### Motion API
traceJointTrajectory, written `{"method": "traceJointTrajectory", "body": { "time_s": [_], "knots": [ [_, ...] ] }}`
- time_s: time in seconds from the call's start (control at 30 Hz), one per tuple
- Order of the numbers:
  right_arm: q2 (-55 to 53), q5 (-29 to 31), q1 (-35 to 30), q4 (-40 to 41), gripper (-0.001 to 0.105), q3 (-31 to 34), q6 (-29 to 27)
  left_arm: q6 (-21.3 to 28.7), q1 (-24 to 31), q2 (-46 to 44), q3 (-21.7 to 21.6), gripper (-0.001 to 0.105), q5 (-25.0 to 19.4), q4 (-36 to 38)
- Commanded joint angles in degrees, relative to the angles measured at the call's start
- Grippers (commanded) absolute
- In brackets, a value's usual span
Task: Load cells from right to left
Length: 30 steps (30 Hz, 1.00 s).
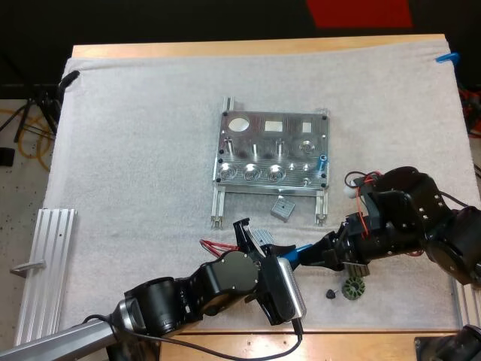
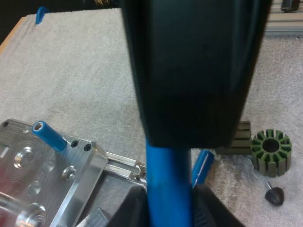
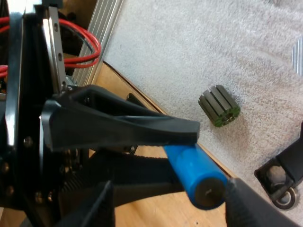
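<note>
The metal fixture (image 1: 274, 154) lies mid-mat with one blue cylinder (image 1: 323, 162) standing in its right end, also seen in the left wrist view (image 2: 49, 136). My left gripper (image 1: 279, 253) is shut on a second blue cylinder (image 2: 168, 182), its fingers (image 2: 135, 208) pressing from both sides. My right gripper (image 1: 314, 256) meets it head-on in front of the fixture. In the right wrist view its fingers (image 3: 102, 201) stand open, apart on either side of that cylinder's end (image 3: 208, 191).
A green-grey slotted ring (image 1: 353, 287) and a small dark cone (image 1: 331, 292) lie near the mat's front right. A grey block (image 1: 282, 208) sits just before the fixture. Another short blue piece (image 2: 203, 165) lies by a finned dark block (image 2: 239, 139). An aluminium rail (image 1: 45, 263) lies at the left.
</note>
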Motion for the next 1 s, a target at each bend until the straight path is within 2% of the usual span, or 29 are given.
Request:
{"method": "traceJointTrajectory", "body": {
  "time_s": [0.0, 0.33, 0.53, 0.6, 0.97],
  "knots": [
    [-0.08, 0.35, 0.08, 0.38, 0.051, 0.16, -0.69, -0.47, 0.12, -0.30, -0.51, 0.000, -0.20, -2.40],
    [-0.08, 0.85, 0.08, -0.52, 0.051, 0.86, -0.72, -0.47, 0.12, -0.30, -0.51, 0.000, 2.45, -4.02],
    [-0.08, 0.85, 0.08, -0.73, 0.051, 0.86, -0.73, -0.47, 0.12, -0.30, -0.51, 0.000, 2.51, -4.99],
    [-0.08, 0.85, 0.08, -0.73, 0.048, 0.86, -0.73, -0.47, 0.12, -0.30, -0.51, 0.000, 2.51, -4.98],
    [-0.08, 0.45, 0.08, -2.82, 0.007, 0.86, -0.73, -0.47, 0.12, -0.30, -0.51, 0.000, 2.51, -4.98]
  ]
}}
